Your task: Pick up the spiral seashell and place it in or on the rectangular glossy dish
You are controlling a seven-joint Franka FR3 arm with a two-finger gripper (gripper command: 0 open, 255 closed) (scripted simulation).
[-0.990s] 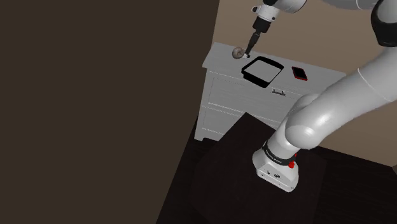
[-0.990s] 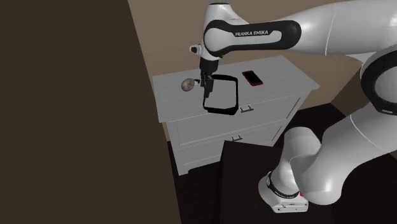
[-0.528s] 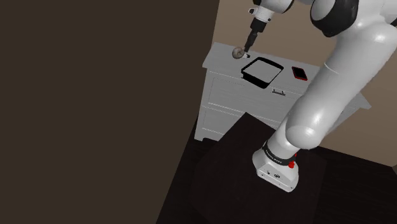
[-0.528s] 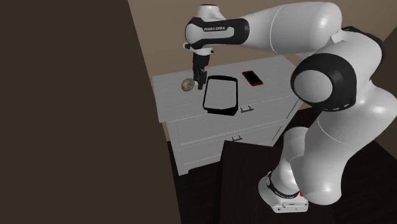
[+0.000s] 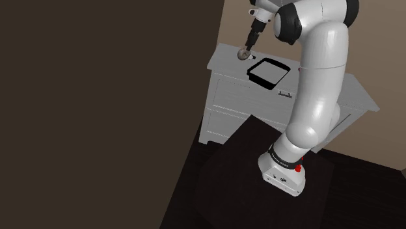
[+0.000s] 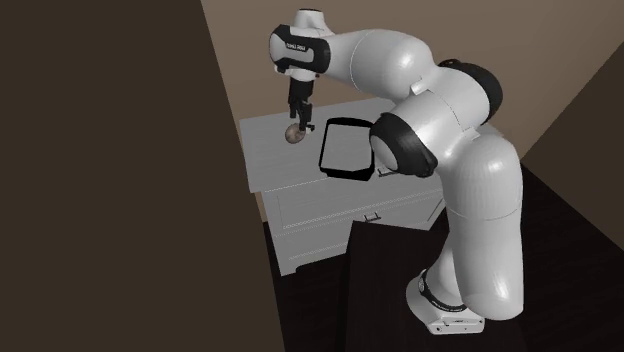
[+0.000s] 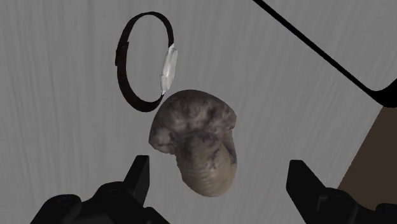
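Spiral seashell (image 7: 197,149): one, mottled brown-grey, ribbed toward its narrow end. It lies on top of the pale grey dresser (image 5: 228,104), near the corner by the dark wall (image 5: 97,97). In the shoulder view it sits at about 10 o'clock from the dish (image 5: 258,80). In the second exterior view it is between 9 and 10 o'clock from that dish, near it but apart. Dish: one, rectangular, black rim, pale floor, flat on the same dresser top. Dark band (image 7: 127,76): one, a thin hoop with a whitish clasp, on the dresser top just past the shell from the gripper. Its clasp end is right against the shell; contact cannot be told. Gripper (image 7: 219,167): one, black, pointing down over the shell. Its two fingers (image 7: 139,172) are spread wide, one on each side of the shell with a gap on both sides, gripping nothing. Dresser: one; two drawer handles (image 6: 385,172) counted in the second exterior view, at 4 to 5 o'clock from the dish. Writing: one line of whitish lettering (image 6: 300,45) on a black panel of the link above the gripper, too small to read. There is also a dark printed strip round the arm's base (image 5: 281,158), unreadable. One red spot (image 5: 298,168) sits on that base.
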